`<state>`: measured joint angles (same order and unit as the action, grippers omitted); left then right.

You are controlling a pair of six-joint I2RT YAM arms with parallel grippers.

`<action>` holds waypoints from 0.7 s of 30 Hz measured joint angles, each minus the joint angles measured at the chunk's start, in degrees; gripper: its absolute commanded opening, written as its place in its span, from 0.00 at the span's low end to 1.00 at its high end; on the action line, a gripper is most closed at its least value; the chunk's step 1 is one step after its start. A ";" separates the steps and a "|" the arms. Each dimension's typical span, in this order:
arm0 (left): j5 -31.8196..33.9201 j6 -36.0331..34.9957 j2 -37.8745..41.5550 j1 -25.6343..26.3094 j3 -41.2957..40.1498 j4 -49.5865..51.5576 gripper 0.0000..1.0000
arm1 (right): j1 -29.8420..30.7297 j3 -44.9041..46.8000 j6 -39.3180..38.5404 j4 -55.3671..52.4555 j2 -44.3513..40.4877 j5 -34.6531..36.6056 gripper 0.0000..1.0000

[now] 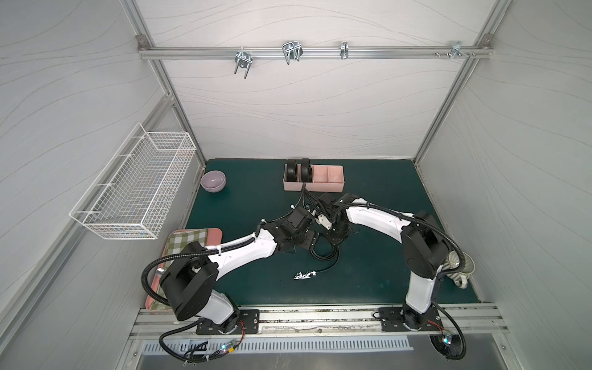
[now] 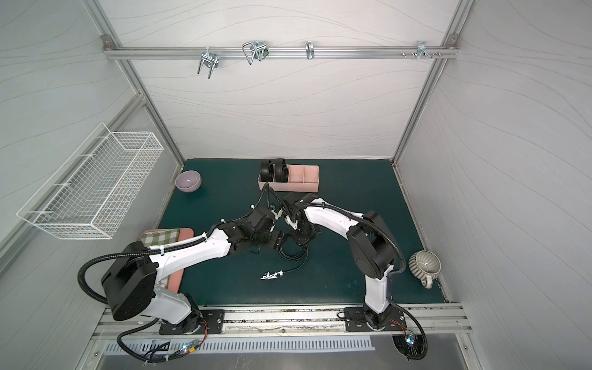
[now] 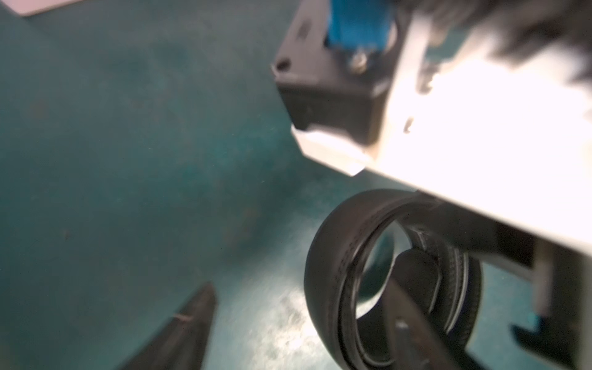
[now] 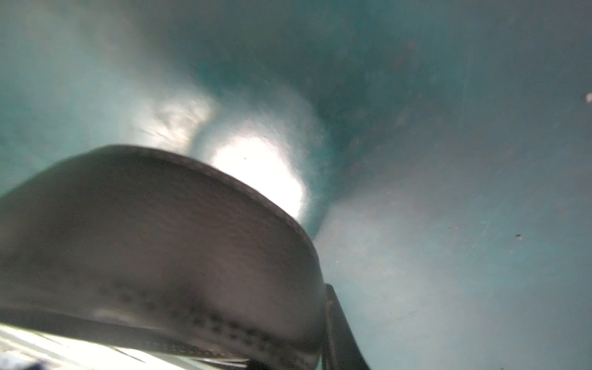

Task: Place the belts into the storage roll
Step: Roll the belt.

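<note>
Already two coiled belts (image 1: pixel 291 171) stood on edge in the two leftmost compartments of the storage roll (image 1: pixel 323 187), at the far middle of the green mat (image 1: pixel 256 208). Nearer, between the arms, the third belt (image 3: pixel 330 272) sat half-coiled on the mat, its buckle (image 1: pixel 304 275) trailing on the near side. The right gripper (image 1: pixel 335 236) seemed clamped on the coil's band, while the left gripper (image 3: pixel 307 278) had its fingers (image 3: pixel 192 326) apart, one apparently inside the ring.
</note>
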<state>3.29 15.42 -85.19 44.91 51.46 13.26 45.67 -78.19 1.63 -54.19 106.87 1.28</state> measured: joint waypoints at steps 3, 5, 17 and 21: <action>-2.82 0.94 0.87 -1.18 -2.67 -3.91 0.72 | -0.07 2.36 0.00 1.18 -0.09 0.28 0.00; -5.62 1.86 2.86 -2.49 -5.38 -5.84 0.80 | -0.04 4.42 0.00 2.69 -0.81 0.96 0.00; -21.22 3.67 3.30 -6.91 -7.58 -11.02 0.83 | -0.81 7.93 -0.76 7.65 -8.02 2.54 0.00; -18.12 2.36 2.75 -4.39 -6.82 -9.27 0.80 | -1.75 5.99 0.83 6.21 -6.86 0.98 0.00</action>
<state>-14.83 17.78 -82.43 40.51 44.64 3.99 43.92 -72.20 2.46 -47.99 100.01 2.26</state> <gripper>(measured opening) 0.816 0.160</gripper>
